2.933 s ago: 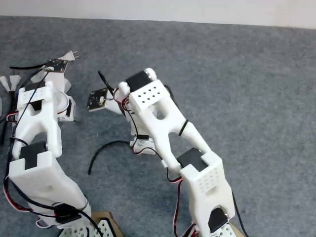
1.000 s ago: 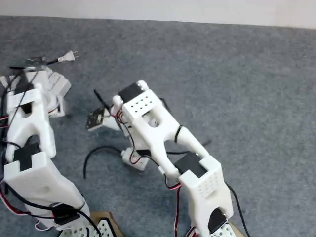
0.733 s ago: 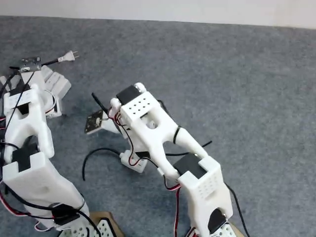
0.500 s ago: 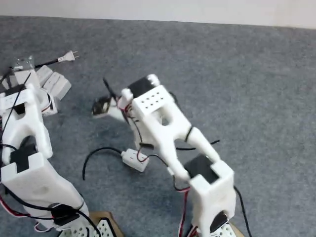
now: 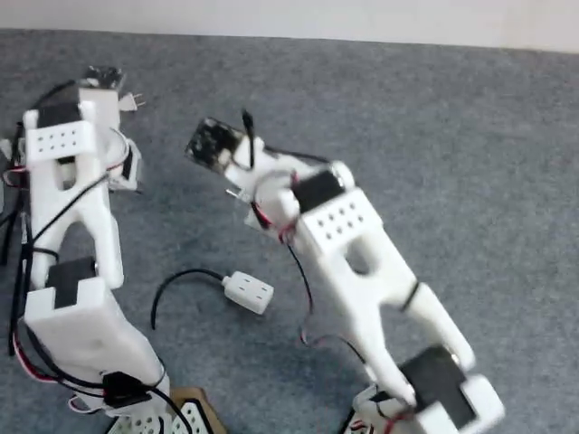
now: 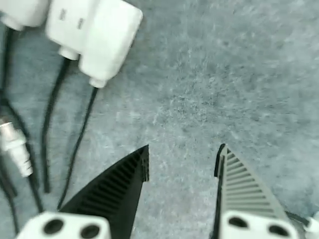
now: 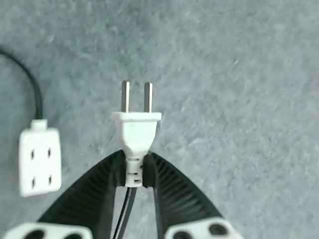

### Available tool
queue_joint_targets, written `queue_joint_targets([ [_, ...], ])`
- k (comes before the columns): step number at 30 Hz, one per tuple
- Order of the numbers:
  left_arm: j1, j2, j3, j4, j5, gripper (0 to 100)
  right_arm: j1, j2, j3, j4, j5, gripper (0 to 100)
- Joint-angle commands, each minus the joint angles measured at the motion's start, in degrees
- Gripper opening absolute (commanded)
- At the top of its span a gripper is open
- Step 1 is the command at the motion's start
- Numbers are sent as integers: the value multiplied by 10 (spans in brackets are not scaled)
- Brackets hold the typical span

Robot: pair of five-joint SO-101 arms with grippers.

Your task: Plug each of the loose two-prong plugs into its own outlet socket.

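My right gripper (image 7: 134, 172) is shut on the neck of a white two-prong plug (image 7: 135, 125), its prongs pointing away from the wrist, above the grey carpet. A white outlet socket (image 7: 40, 162) on a black cord lies beside it on the floor, apart from the plug; the high view shows this socket (image 5: 249, 291) between the two arms. My left gripper (image 6: 182, 159) hangs open over bare carpet, with white outlet blocks (image 6: 94, 35) and their black cords a short way beyond its fingertips. Another loose plug (image 5: 132, 101) lies at the far left by the left arm (image 5: 68, 145).
Black cords (image 6: 55, 124) and a small white connector (image 6: 12, 144) trail beside the left gripper. The socket's cord (image 5: 176, 285) curls towards the left arm's base. Open grey carpet (image 5: 470, 163) stretches to the right.
The right arm has lifted and swung back to the right with the plug, uncovering the white socket on the floor. The left arm has stretched forward over the outlet blocks at far left.
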State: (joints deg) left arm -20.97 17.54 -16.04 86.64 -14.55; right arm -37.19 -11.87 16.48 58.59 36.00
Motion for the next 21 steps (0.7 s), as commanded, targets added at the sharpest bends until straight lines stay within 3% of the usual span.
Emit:
queue_joint_targets([
  [1,16,-94,-19,15,-7,231,-4,-109,152,-119,-7,8],
  [4,34,-182,72,-28,-7,231,-2,-153,183,-137,-4,8],
  [10,100,-387,381,-206,-30,231,15,-159,186,-137,-9,8],
  [14,103,-425,473,-213,-51,231,15,-163,189,-145,-41,8],
  [21,124,-422,507,-178,-94,231,12,-188,245,-218,-64,8],
])
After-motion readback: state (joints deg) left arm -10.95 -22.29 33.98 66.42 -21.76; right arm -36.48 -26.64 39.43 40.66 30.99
